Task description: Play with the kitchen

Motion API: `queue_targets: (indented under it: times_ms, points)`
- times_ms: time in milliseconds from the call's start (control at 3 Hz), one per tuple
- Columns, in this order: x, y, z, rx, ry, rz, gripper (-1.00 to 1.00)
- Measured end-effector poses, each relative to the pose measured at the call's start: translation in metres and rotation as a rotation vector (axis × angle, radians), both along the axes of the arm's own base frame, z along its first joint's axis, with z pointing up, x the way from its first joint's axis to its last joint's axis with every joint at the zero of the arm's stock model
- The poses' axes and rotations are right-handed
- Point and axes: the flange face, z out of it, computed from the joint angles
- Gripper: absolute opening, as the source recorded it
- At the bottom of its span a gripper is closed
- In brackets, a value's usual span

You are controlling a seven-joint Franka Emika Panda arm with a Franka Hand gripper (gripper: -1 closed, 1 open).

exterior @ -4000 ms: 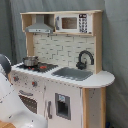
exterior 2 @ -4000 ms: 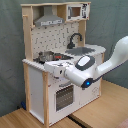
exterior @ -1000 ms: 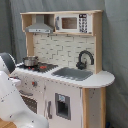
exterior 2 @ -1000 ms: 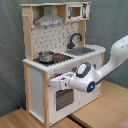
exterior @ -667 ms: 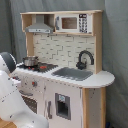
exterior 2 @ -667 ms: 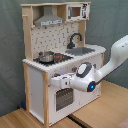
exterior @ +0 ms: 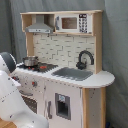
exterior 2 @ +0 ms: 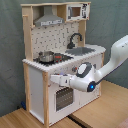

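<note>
The end effector (exterior 2: 56, 80) reaches the kitchen (exterior 2: 37, 75) oven front; its opening cannot be determined. Approach should stay slow and square.

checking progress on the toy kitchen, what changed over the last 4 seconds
The arm dropped from stovetop level to the front of the kitchen, with the gripper now at the left stove knob in the second exterior view. No grasp is visible. The pot on the stove, the faucet and the microwave stayed put.
</note>
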Motion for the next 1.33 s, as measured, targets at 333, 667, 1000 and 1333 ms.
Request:
queue_targets:
  times_ms: [333,667,1000,1333]
  points:
    - [0.0,0.0005,0.0003,0.118,0.004,-0.011,-1.0]
    - [-0.0001,0.0009,0.0006,0.222,0.007,-0.02,-1.0]
    - [-0.0002,0.0013,0.0009,0.326,0.011,-0.029,-1.0]
    - [-0.0005,0.0018,0.0013,0.44,0.015,-0.039,-1.0]
